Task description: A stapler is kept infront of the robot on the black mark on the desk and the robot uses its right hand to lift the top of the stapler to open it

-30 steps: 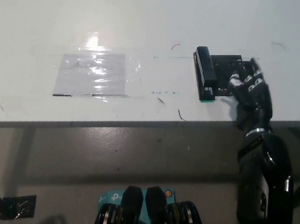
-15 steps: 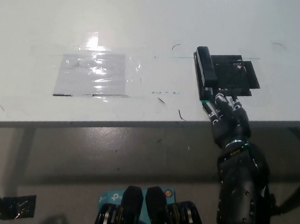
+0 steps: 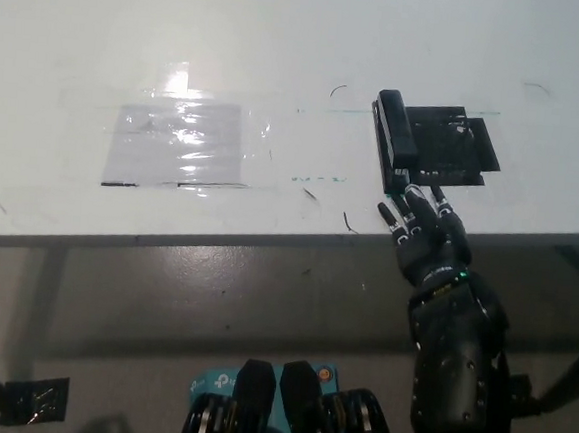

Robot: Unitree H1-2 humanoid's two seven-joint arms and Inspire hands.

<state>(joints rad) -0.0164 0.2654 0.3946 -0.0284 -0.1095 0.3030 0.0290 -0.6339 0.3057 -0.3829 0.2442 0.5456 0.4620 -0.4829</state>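
Currently the black right hand [image 3: 424,232] sits at the near edge of the white desk [image 3: 283,45], fingers [image 3: 411,208] spread apart and holding nothing, tips pointing toward the stapler [image 3: 396,140]. That stapler lies just beyond the fingertips, along the left edge of the black mark [image 3: 455,149].

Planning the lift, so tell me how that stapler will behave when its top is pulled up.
The stapler looks rigid and narrow, lying flat on the black mark, so it probably won't roll. Unheld, its base may lift or slide on the smooth desk. The right hand is open, just short of it.
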